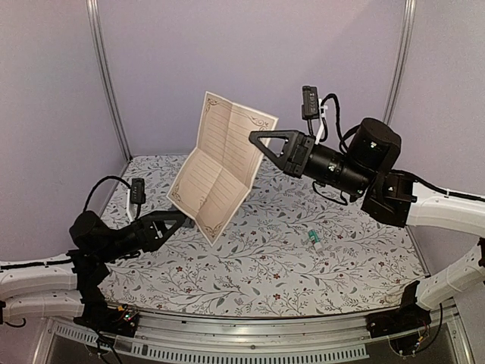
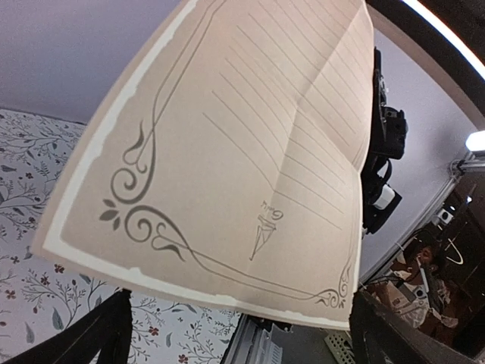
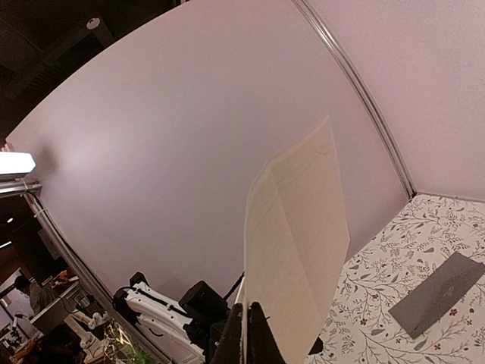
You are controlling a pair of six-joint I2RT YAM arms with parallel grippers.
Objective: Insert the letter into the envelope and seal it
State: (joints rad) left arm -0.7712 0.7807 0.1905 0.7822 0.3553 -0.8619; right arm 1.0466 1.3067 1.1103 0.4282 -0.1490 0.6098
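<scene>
Tan creased rectangular letter, ornate-bordered.

Floral tablecloth spread flat; small teal-white tube lying on it toward right side; lilac walls behind.

Matt creased paper letter; matt floral tablecloth

Both arms were built from white shell links joined by black cylindrical joints, as was seen on the left arm and the right arm. Each tool was finished in matt black, the right tool being formed with a triangular, open-framed finger and the left tool with long tapering fingers. A small black camera box was mounted above each wrist, and black cables were looped from it to the arm.
</scene>
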